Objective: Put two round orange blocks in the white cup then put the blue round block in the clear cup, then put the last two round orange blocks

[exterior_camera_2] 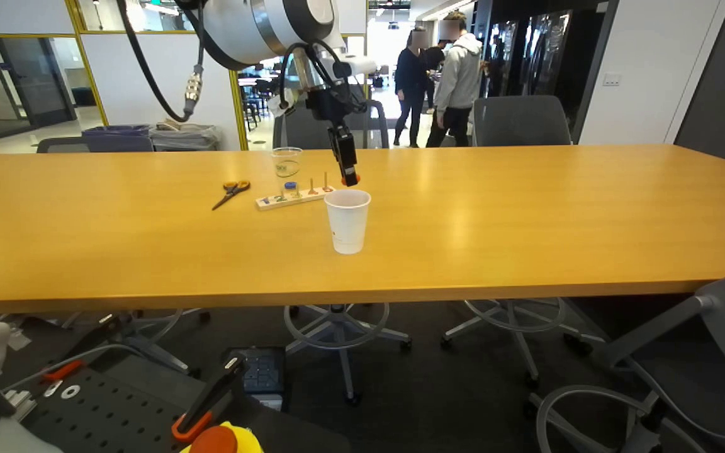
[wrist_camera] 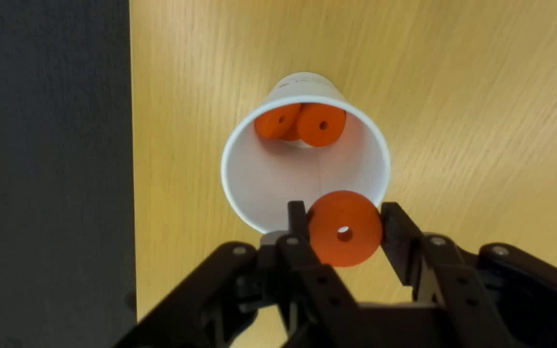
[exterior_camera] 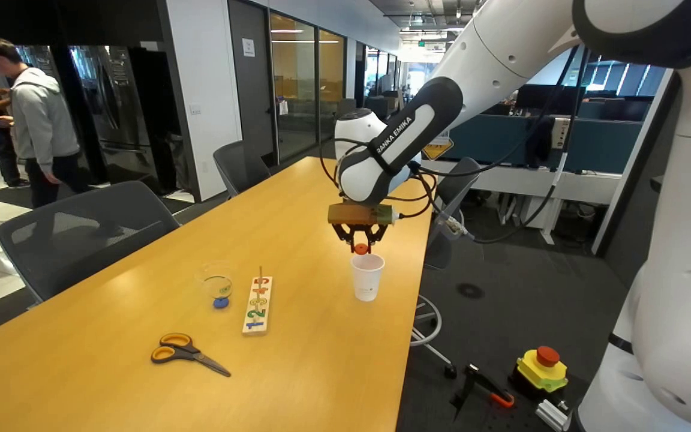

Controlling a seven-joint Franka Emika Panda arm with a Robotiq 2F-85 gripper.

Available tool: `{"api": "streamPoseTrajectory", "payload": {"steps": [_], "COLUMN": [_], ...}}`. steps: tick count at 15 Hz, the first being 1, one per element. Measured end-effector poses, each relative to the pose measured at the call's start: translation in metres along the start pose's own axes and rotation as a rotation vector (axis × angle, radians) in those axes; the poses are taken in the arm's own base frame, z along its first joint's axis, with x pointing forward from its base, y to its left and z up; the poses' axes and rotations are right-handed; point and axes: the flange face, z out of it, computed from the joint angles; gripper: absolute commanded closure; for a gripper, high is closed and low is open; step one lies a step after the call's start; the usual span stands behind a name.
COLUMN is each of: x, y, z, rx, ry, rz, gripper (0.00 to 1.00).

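Note:
My gripper [exterior_camera: 360, 247] is shut on a round orange block [wrist_camera: 344, 228], seen between both fingertips in the wrist view. It holds the block just above the rim of the white cup [exterior_camera: 367, 276], over its edge in the wrist view. The white cup [wrist_camera: 278, 193] stands upright near the table edge, with at least two orange blocks [wrist_camera: 321, 124] at its bottom and part of another behind them. The clear cup [exterior_camera: 216, 281] stands farther off. The blue round block [exterior_camera: 221, 302] shows at its base; I cannot tell whether it is inside. Both also show in an exterior view [exterior_camera_2: 287, 162].
A wooden number board [exterior_camera: 258, 305] with thin upright pegs lies between the cups. Orange-handled scissors [exterior_camera: 186, 351] lie on the table [exterior_camera: 315, 384]. Chairs [exterior_camera: 87, 234] stand along the table. People [exterior_camera: 45, 120] stand in the background.

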Motion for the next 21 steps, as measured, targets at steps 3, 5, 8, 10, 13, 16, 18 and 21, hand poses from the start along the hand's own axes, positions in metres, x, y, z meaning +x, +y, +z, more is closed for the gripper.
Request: {"api": "streamPoseTrajectory", "payload": {"steps": [3, 5, 8, 10, 13, 16, 18, 21], "x": [-0.001, -0.004, -0.008, -0.010, -0.012, -0.010, -0.006, 0.000], "y": [0.009, 0.011, 0.013, 0.012, 0.012, 0.014, 0.020, 0.047], "z": [0.008, 0.012, 0.015, 0.017, 0.017, 0.018, 0.013, -0.017], "rx": [-0.022, -0.031, -0.041, -0.043, -0.039, -0.018, 0.017, 0.058], "ry": [-0.018, -0.026, -0.036, -0.040, -0.049, -0.079, -0.108, -0.140], "rz": [0.002, -0.001, -0.008, -0.010, -0.009, -0.045, -0.116, -0.244], "gripper": [0.77, 0.77, 0.77, 0.32, 0.12, 0.00, 0.00, 0.00]}}
